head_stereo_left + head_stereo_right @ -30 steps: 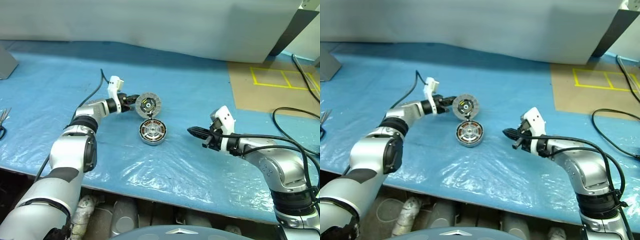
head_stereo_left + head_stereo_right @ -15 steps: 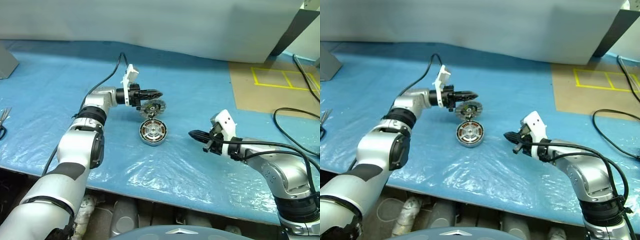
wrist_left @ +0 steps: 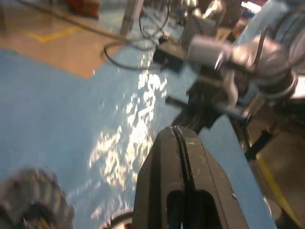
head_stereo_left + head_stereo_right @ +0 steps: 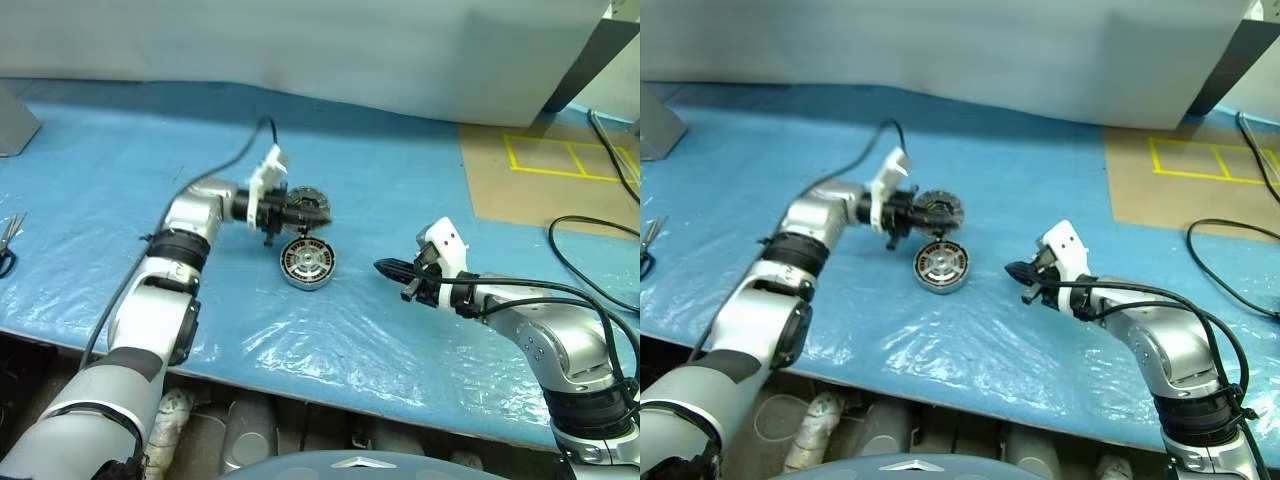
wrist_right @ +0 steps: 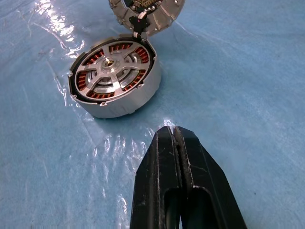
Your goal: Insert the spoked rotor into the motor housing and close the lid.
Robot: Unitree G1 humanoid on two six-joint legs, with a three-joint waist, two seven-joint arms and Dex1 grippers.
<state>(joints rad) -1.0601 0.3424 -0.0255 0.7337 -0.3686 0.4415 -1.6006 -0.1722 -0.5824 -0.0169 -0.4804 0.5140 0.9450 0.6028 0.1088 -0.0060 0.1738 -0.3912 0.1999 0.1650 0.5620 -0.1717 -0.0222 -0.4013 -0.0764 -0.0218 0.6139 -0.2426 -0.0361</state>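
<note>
The motor housing (image 4: 306, 265) lay on the blue tabletop (image 4: 400, 190), its hinged lid (image 4: 306, 205) raised at the far edge. The left claw (image 4: 318, 213) (fingers together) was at the lid. The right claw (image 4: 384, 266), also together, hovered well apart, with open tabletop between.

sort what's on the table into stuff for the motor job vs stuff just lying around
For the job:
motor housing, spoked rotor already seated inside
hinged lid, open, tilted up behind the housing
left gripper, shut, beside the lid
right gripper, shut, empty

Just lying about:
scissors at the table's left edge
black cables
yellow tape marks
</note>
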